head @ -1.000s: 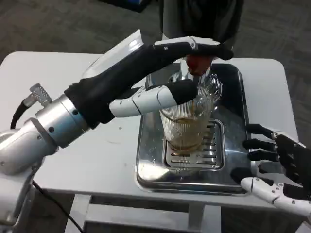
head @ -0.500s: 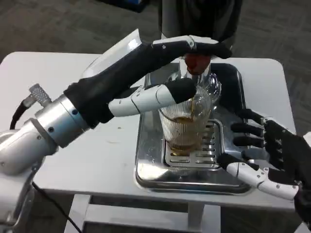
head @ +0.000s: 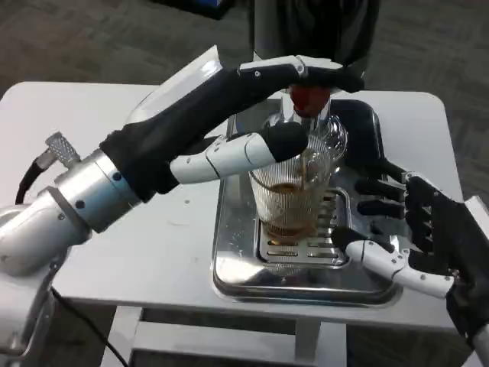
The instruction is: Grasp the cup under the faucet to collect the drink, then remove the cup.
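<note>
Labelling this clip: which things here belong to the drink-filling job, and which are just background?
Job: cup, faucet, left hand at the faucet, right hand open beside the cup.
Background: drip tray, white table.

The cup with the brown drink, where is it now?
In the head view the cup stands mid-picture on the metal tray's grate, under the faucet, with the right hand beside it.
</note>
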{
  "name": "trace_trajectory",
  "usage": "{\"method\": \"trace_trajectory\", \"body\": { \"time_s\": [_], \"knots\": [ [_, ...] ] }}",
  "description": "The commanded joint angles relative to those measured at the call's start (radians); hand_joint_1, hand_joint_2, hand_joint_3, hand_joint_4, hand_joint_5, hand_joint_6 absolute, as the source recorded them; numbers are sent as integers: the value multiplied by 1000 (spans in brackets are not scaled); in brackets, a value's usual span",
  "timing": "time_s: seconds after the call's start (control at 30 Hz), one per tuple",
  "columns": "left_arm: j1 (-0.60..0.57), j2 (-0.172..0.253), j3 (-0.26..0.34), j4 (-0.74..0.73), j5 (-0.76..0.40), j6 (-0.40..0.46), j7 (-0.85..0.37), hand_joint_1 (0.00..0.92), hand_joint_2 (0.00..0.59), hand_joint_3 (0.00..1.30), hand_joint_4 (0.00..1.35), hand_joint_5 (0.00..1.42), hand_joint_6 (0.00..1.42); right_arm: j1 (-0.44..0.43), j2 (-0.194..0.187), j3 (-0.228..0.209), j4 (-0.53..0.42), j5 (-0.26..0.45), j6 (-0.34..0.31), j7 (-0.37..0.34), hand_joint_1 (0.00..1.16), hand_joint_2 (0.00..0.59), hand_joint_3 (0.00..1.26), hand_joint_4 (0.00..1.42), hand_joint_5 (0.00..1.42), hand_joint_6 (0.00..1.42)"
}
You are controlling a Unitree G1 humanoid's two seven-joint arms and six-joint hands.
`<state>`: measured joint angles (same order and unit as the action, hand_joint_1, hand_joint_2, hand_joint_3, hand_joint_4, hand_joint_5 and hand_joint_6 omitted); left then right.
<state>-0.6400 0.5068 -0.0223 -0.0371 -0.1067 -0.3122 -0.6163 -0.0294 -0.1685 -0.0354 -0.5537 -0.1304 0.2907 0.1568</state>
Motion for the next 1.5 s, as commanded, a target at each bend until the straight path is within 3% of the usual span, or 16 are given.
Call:
{"method": "trace_trajectory", "body": {
  "time_s": [0.03,0.5,1.5],
  "knots": [
    [28,19,-14,19,26,-1,-23,0,111,340,191,227,111,-21,2,18,53,-4,-40,-18,834,174,212,276,329,364],
    [10,20,-15,50,26,-13,-25,0,111,348,191,237,113,-110,8,52,190,-15,-96,-60,834,173,212,267,328,370],
    [-13,12,-23,121,29,-50,-20,0,112,354,201,239,115,-186,39,60,284,-19,-144,-113,804,168,203,267,328,363]
  ]
}}
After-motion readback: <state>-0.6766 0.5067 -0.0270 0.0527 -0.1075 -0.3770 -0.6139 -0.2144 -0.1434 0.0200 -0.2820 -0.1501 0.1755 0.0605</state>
